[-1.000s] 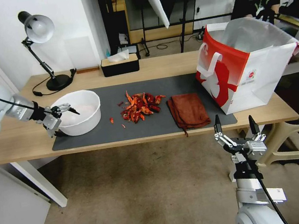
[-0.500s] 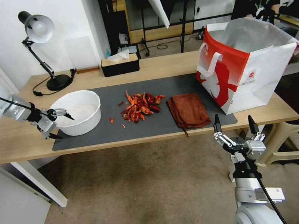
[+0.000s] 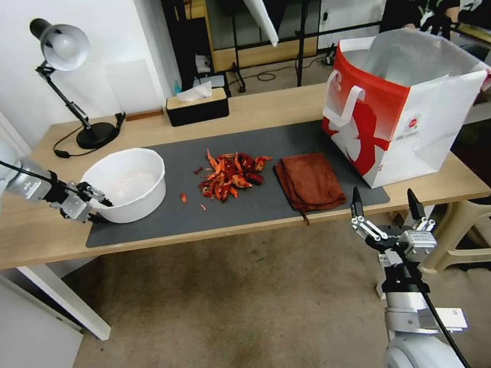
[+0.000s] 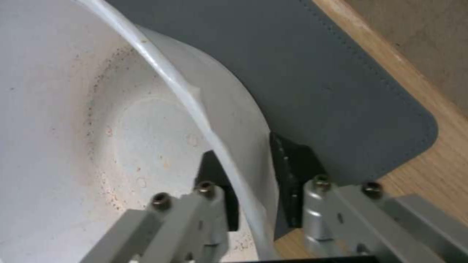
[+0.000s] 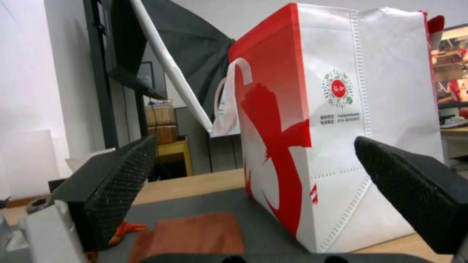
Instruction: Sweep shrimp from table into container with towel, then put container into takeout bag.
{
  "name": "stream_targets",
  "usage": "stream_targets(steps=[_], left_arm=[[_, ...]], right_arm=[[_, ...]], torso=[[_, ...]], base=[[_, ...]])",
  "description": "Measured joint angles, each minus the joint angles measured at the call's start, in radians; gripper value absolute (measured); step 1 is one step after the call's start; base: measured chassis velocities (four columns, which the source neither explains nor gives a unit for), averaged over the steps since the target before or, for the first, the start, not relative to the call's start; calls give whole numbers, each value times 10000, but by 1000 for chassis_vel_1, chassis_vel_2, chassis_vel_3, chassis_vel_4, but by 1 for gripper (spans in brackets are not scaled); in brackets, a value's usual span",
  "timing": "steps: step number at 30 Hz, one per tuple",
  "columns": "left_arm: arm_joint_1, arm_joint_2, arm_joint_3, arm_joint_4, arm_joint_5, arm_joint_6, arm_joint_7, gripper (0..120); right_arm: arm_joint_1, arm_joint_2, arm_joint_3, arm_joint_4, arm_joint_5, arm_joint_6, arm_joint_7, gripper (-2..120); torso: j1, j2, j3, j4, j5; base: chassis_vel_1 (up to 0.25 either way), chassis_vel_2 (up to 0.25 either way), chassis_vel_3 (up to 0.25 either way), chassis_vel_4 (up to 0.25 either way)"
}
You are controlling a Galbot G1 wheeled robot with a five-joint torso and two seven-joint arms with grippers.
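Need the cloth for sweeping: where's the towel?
In the head view the towel lies flat on the dark mat, between the shrimp and the takeout bag.

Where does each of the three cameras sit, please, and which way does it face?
Head view: looks forward and down on the table; both arms show.
Left wrist view: on the left arm, faces the bowl; left pincer straddles its wall.
Right wrist view: higher than the table top, faces the bag; right pincer open.
Shared: the head view shows that bowl and bag.
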Motion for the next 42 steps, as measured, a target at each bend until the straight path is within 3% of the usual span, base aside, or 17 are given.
stream_targets(steps=[6, 20, 24, 26, 37, 39, 40, 42], left_arm=[[0, 11, 4, 2, 5, -25, 18, 0], [-169, 176, 73, -360, -266, -7, 264, 0], [-511, 319, 366, -953, -813, 30, 335, 0], [-844, 418, 694, -1737, -1399, 130, 346, 0], [-1803, 520, 1806, -3520, -2249, 547, 347, 0], [-2203, 569, 2303, -4192, -2451, 774, 347, 0], [-2203, 569, 2303, -4192, -2451, 774, 347, 0], [-2387, 588, 2536, -4823, -2534, 965, 346, 0]], right_arm=[[1, 3, -11, -3, 2, 8, 12, 100], [35, -22, -20, 68, 43, -10, 24, 100], [51, -32, -3, 75, 58, -11, 26, 100], [54, -61, 48, 82, 90, -30, 26, 100], [57, -128, 73, 42, 113, -66, 21, 100], [74, -142, 109, 36, 138, -103, 20, 100], [74, -142, 109, 36, 138, -103, 20, 100], [90, -151, 129, 35, 163, -140, 19, 100]], torso=[[0, 0, 0, 0, 0], [0, 0, 0, 0, -1], [0, 0, 0, 0, -2], [-1, -1, 0, 0, 0], [0, -2, 0, 0, 1], [0, -2, 0, 0, 4], [0, -2, 0, 0, 4], [0, -2, 0, -1, 2]], base=[[0, 0, 0, 0], [0, 0, 0, 0], [0, 0, 0, 0], [0, 0, 0, 0], [0, 0, 0, 0], [0, 0, 0, 0], [0, 0, 0, 0], [0, 0, 0, 0]])
